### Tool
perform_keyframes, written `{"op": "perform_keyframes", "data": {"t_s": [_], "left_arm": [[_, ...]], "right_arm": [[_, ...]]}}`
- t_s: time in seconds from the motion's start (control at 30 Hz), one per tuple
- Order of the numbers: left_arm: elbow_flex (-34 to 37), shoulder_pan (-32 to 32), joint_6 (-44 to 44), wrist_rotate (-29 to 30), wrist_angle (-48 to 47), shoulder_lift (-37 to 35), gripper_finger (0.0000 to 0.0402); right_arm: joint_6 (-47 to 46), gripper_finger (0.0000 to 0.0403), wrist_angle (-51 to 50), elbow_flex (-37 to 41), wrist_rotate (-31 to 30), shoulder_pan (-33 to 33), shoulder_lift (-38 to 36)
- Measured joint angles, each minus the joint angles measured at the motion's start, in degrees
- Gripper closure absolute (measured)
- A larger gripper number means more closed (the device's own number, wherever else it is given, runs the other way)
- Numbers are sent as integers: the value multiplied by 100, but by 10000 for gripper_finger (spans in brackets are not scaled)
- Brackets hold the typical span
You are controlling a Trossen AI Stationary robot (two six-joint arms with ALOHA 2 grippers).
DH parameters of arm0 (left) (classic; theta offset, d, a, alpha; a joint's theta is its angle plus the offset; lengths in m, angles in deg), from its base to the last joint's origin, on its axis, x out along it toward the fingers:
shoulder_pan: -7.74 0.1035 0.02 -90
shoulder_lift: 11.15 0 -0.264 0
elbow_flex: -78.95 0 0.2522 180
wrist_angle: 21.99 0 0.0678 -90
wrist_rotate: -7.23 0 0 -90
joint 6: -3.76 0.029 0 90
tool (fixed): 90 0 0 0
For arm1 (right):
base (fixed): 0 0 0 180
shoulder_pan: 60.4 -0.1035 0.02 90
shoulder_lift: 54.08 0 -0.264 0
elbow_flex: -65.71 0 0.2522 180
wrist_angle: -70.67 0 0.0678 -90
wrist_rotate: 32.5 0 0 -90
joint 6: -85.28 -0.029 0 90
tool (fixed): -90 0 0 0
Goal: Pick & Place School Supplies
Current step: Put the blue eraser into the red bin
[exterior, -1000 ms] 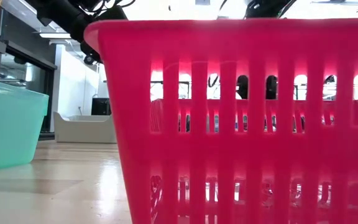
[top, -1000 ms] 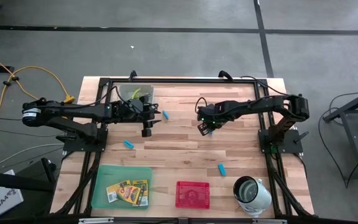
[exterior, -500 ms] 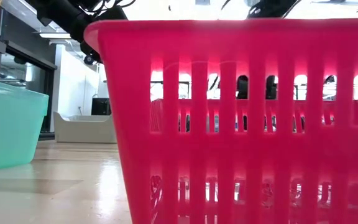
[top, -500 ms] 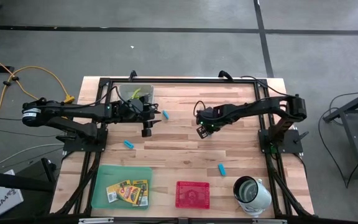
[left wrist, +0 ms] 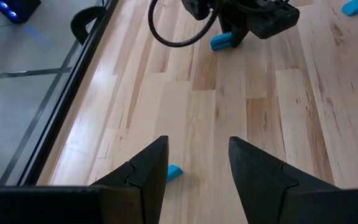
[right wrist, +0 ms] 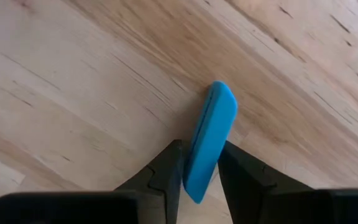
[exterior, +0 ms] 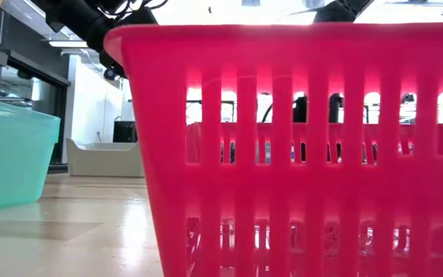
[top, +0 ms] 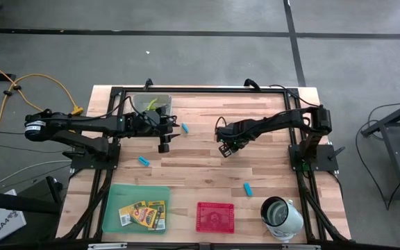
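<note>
My right gripper (top: 225,148) is over the middle of the table, part open around a light-blue oblong piece (right wrist: 210,140); it also shows in the left wrist view (left wrist: 225,41). Three more light-blue pieces lie flat on the wood: one (top: 184,128) by my left gripper, one (top: 144,161) at the left, one (top: 247,188) nearer the front. My left gripper (top: 163,146) is open and empty in front of the clear tray (top: 151,104), which holds yellow-green-handled tools. Crayon boxes (top: 143,214) lie in the green tray (top: 117,198). My right gripper has one end of the light-blue piece between its two fingers, not yet pinched (right wrist: 194,177). The fingers lie along the piece, and its other end (right wrist: 221,93) sticks out past the fingertips. The fingers point down at the table. Whether the piece touches the wood, I cannot tell.
A red slotted tray (top: 214,217) stands at the front middle and fills the low view (exterior: 283,154). A white-and-metal cup (top: 281,214) stands at the front right. A black frame (top: 200,90) runs along the table's far edge. Bare wood lies between the two grippers.
My right gripper has come down to the table top, part open around the light-blue piece. The left arm has kept still.
</note>
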Motion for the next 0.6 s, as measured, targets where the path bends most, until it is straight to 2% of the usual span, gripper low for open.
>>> {"op": "perform_keyframes", "data": {"t_s": [0.13, 0.37, 0.6], "left_arm": [[0, 0, 0, 0, 2, 0, 240], [2, 1, 0, 0, 2, 0, 240], [2, 0, 0, 0, 2, 0, 240]], "right_arm": [[22, 323, 26, 10, -30, 0, -43], [196, 373, 59, 13, -15, 0, -53], [283, 366, 52, 13, -12, 0, -53]]}}
